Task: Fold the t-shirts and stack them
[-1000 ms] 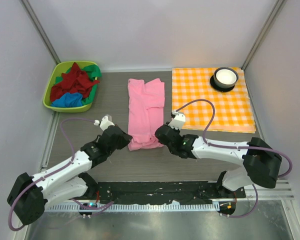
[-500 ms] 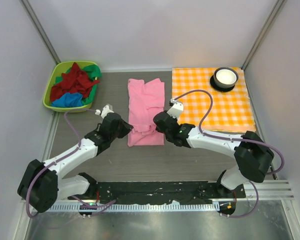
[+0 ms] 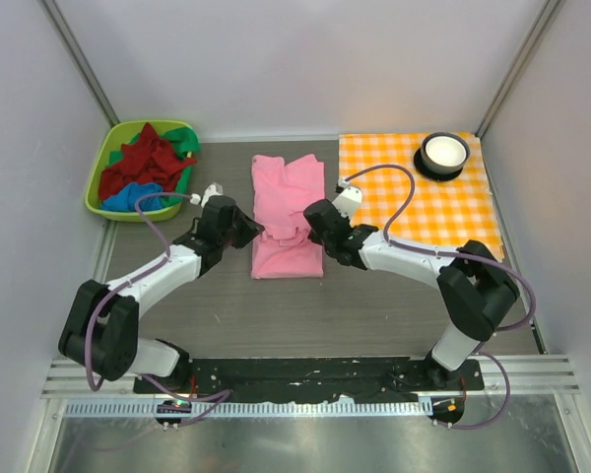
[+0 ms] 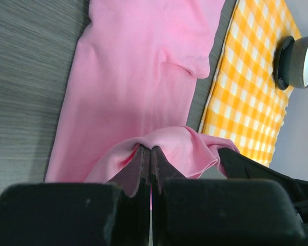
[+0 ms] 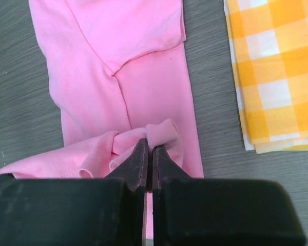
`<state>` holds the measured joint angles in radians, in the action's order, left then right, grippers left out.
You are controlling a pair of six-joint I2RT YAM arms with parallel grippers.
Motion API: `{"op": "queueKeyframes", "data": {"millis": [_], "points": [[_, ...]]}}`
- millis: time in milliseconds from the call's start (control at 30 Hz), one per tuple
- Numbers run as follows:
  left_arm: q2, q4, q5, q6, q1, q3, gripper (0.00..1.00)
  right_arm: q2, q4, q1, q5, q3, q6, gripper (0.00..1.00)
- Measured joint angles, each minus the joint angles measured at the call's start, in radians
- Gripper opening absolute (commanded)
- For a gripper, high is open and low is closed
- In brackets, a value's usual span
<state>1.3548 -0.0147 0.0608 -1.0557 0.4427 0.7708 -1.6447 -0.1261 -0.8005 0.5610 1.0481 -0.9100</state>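
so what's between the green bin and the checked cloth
The pink shirt, with the left pincer and right pincer each shut on its near end. The top view shows it.

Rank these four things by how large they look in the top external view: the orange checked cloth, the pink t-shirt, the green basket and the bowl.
1. orange checked cloth
2. pink t-shirt and green basket: they look about alike, so I do not rank them
3. bowl

white bowl (image 3: 444,151) on dark coaster (image 3: 438,176) sits on the checked cloth (image 3: 463,217), green bin (image 3: 96,182) well apart.
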Motion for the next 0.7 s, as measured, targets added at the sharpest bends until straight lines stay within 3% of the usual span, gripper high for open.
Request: {"op": "queueKeyframes", "data": {"millis": [567,600,633,667,700], "points": [[0.264,0.106,-0.100,0.007,-0.098,0.083,0.00,-0.225,0.006,0.106,-0.083,0.174,0.032,0.03],[0.283,0.116,-0.108,0.006,-0.109,0.092,0.07,-0.244,0.007,0.112,-0.088,0.190,0.034,0.07],[0.304,0.122,-0.114,0.003,-0.120,0.104,0.45,-0.263,0.006,0.120,-0.093,0.206,0.034,0.18],[0.329,0.126,-0.119,0.000,-0.132,0.121,0.83,-0.285,0.006,0.128,-0.097,0.226,0.034,0.57],[0.358,0.133,-0.127,-0.002,-0.146,0.143,0.99,-0.309,0.009,0.137,-0.099,0.249,0.032,0.71]]}}
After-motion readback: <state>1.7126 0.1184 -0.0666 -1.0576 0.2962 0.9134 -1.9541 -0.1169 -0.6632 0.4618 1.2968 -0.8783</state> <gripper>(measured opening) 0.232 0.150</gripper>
